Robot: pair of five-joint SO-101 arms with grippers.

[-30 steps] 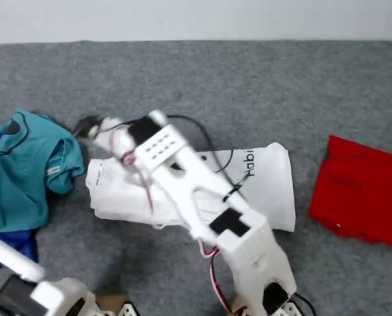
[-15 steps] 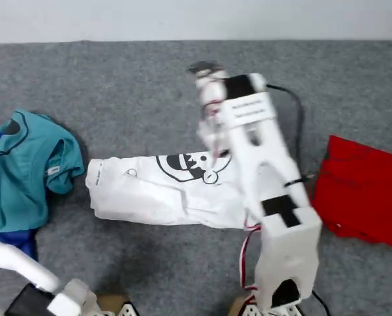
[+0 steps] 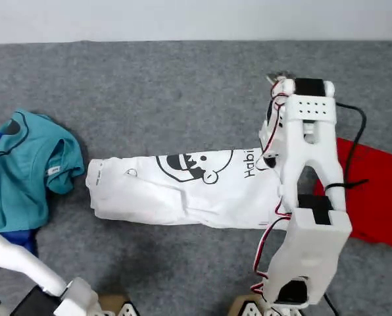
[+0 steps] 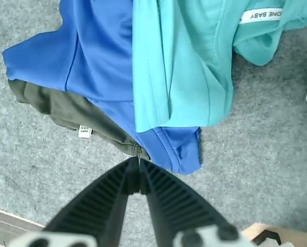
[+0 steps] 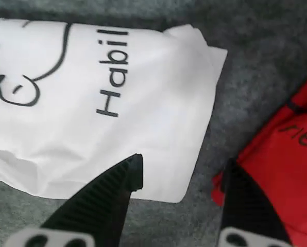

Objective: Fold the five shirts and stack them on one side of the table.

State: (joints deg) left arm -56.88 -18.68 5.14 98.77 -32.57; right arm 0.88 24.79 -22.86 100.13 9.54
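Right gripper (image 5: 183, 174) is spread wide over the white shirt (image 3: 183, 191), beside the red shirt (image 3: 373, 194); left gripper (image 4: 139, 165) is pressed together near the blue shirt (image 4: 91, 56).

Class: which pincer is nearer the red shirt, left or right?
Right. The right pincer hangs open above the gap between the white shirt and the red shirt. The left pincer is shut beside the blue shirt and teal shirt, across the table.
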